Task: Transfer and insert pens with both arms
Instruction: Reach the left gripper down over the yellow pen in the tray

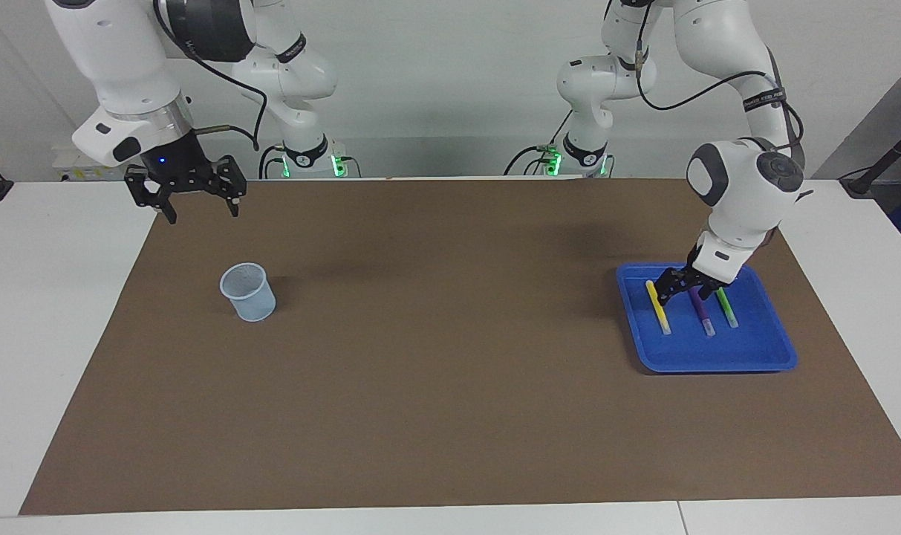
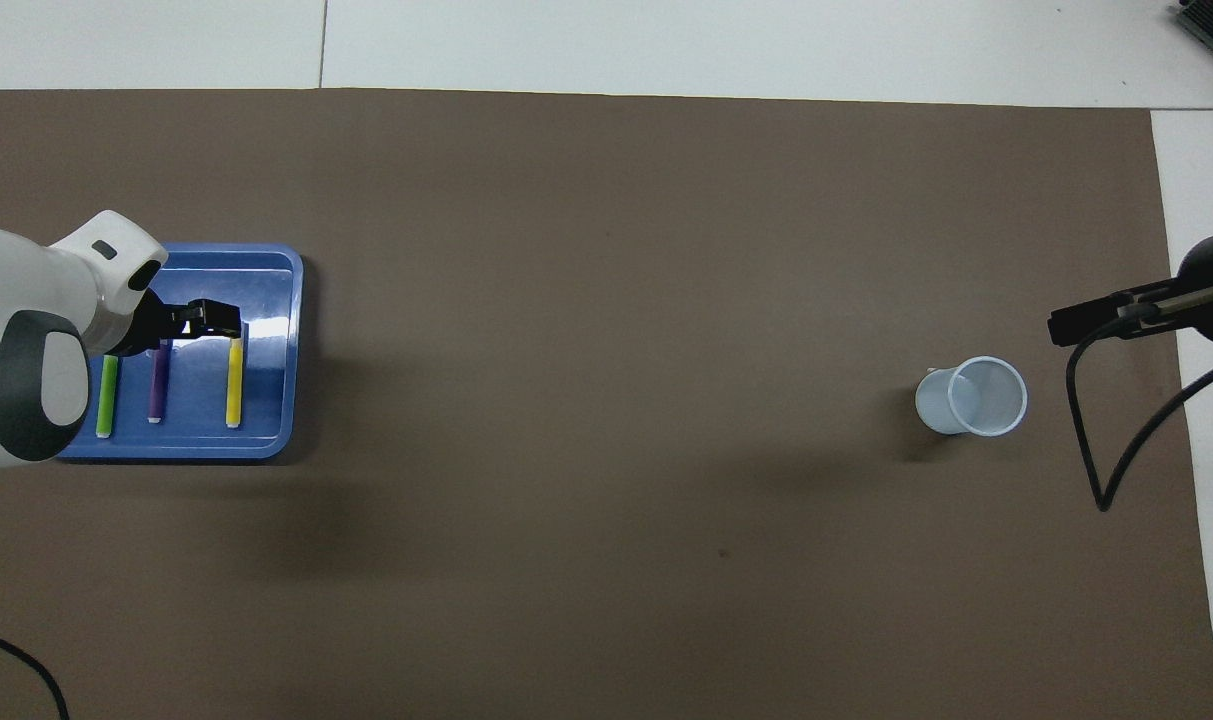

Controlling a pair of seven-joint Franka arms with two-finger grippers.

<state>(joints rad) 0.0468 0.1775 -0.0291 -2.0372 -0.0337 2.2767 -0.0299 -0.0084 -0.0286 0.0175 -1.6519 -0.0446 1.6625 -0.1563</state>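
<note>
- The left gripper (image 1: 682, 292) is in the air above the blue tray (image 1: 747, 355), at the left arm's end of the table. Its jaws stand apart and hold nothing.
- The yellow pen (image 1: 658, 307) lies just beside the jaws, on the side toward the middle of the table. One fingertip is at the upper part of this pen, but I cannot tell if it touches it.
- The purple pen (image 1: 701, 311) lies under the jaws. Its end nearer to the robots is covered by the gripper, and its pale end points away from the robots.
- The green pen (image 1: 726, 307) lies on the outer side of the jaws, near them. It is parallel to the two others, and the three pens are apart from each other on the tray floor.
- In the overhead view the left gripper (image 2: 202, 320) covers the farther ends of the purple pen (image 2: 157, 388) and the yellow pen (image 2: 234, 381), and the green pen (image 2: 107, 396) is partly under the white wrist.
- The right gripper (image 1: 184, 192) waits in the air over the edge of the brown mat (image 1: 435, 386), at the right arm's end of the table. Its jaws are apart and empty.
- A pale translucent cup (image 1: 249, 292) stands upright on the mat, well apart from the right jaws and farther from the robots than the mat edge below them. No pen is in the cup.
</note>
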